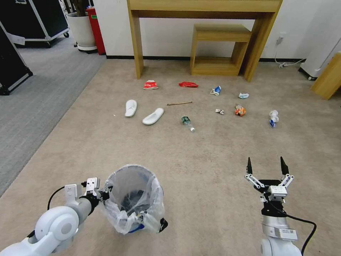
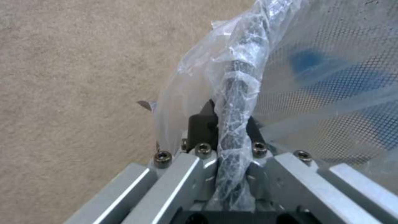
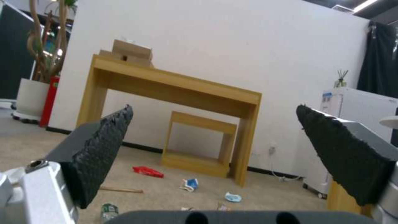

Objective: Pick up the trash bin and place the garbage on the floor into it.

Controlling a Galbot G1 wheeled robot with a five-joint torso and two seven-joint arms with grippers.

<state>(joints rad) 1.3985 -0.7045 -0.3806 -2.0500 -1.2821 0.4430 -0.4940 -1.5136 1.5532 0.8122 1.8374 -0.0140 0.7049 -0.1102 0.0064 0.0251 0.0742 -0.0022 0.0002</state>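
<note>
The trash bin (image 1: 133, 199), lined with a crinkly whitish bag, is at the lower left of the head view. My left gripper (image 1: 103, 195) is shut on its near-left rim; in the left wrist view the bagged rim (image 2: 238, 93) runs between the fingers (image 2: 203, 124). Garbage lies scattered on the carpet ahead: two white slippers (image 1: 130, 107), a red-white cup (image 1: 150, 85), a red wrapper (image 1: 188, 84), a stick (image 1: 179, 103), a bottle (image 1: 186, 121), a blue-white carton (image 1: 216, 90) and an orange wrapper (image 1: 240, 111). My right gripper (image 1: 266, 166) hovers open and empty at the lower right, pointing toward the litter (image 3: 213, 107).
A tall wooden table (image 1: 204, 7) with a small wooden shelf (image 1: 220, 33) under it stands against the far wall. A potted plant (image 1: 81, 32) and black cases (image 1: 35, 17) are at the far left. A wooden piece (image 1: 328, 80) stands at the right.
</note>
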